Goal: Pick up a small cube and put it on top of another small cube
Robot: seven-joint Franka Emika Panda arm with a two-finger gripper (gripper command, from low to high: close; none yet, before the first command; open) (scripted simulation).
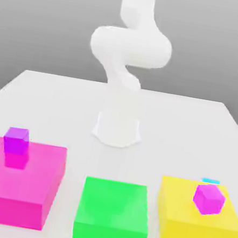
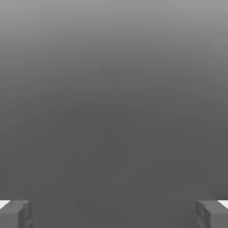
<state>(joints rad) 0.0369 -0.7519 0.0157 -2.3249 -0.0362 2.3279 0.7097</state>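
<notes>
Exterior view: the cyan cube (image 1: 210, 181) lay on the tabletop (image 1: 63, 106) behind the yellow block (image 1: 181, 219); the purple cube (image 1: 16, 140) sat on the pink block (image 1: 34, 183), not stacked on any cube.

Hand view: the gripper (image 2: 114, 213) had its jaws spread wide, grasping nothing. No writing was legible.

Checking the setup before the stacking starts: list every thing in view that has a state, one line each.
gripper: open, fingers wide apart, nothing between them.
cyan cube: on the table behind the yellow block, mostly hidden, not picked up.
purple cube: atop the pink block, nothing stacked on it.
magenta cube: on the yellow block, tilted.
green block: flat on the table, nothing on it.
</notes>
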